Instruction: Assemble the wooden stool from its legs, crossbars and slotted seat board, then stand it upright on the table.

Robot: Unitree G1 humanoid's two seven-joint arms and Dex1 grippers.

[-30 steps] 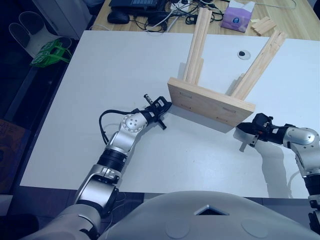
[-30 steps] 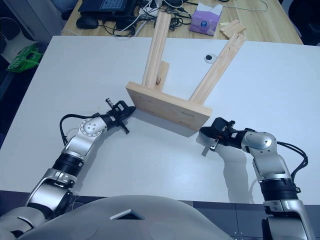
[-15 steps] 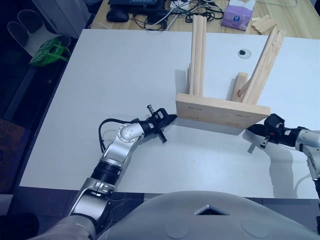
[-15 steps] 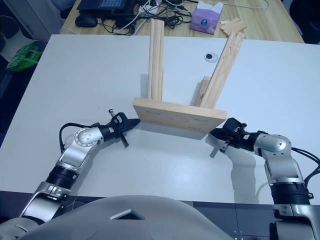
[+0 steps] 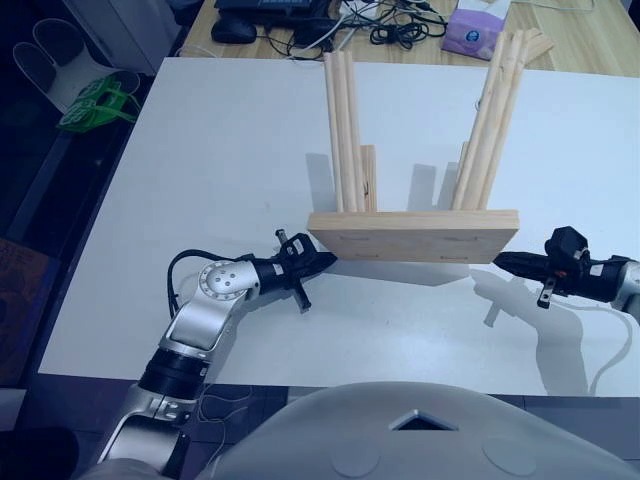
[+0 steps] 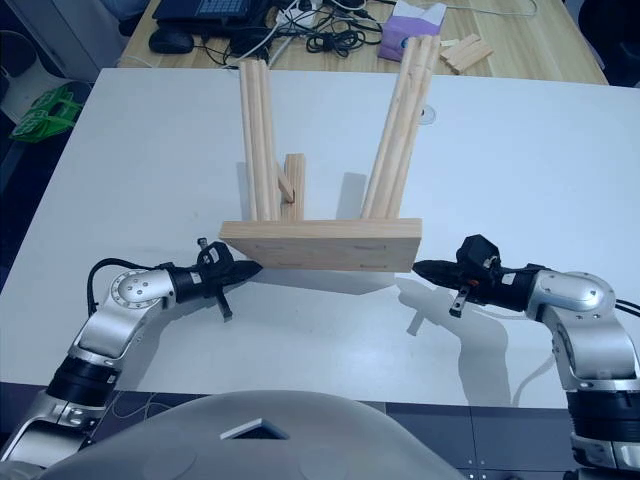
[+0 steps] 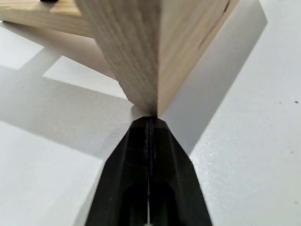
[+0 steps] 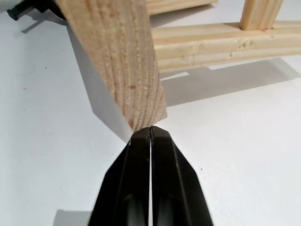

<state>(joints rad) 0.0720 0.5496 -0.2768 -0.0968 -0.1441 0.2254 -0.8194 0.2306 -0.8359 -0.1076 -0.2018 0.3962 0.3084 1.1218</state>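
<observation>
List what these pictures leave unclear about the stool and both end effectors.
- Eye views: the seat board stands on edge and covers its own bottom edge, so whether it rests on the table or is lifted cannot be told.
- Eye views: the crossbars are mostly covered by the bunched legs.
- Wrist views: the board's corner crowds each. It is unclear whether the shut left end effector and right end effector press or merely touch it.

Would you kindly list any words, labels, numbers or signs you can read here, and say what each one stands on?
No text can be read.
Purple tissue box: any print is too small to read.
Seat board and legs: bare wood, no label or number.
Left claw and right claw: plain black, no marking.
</observation>
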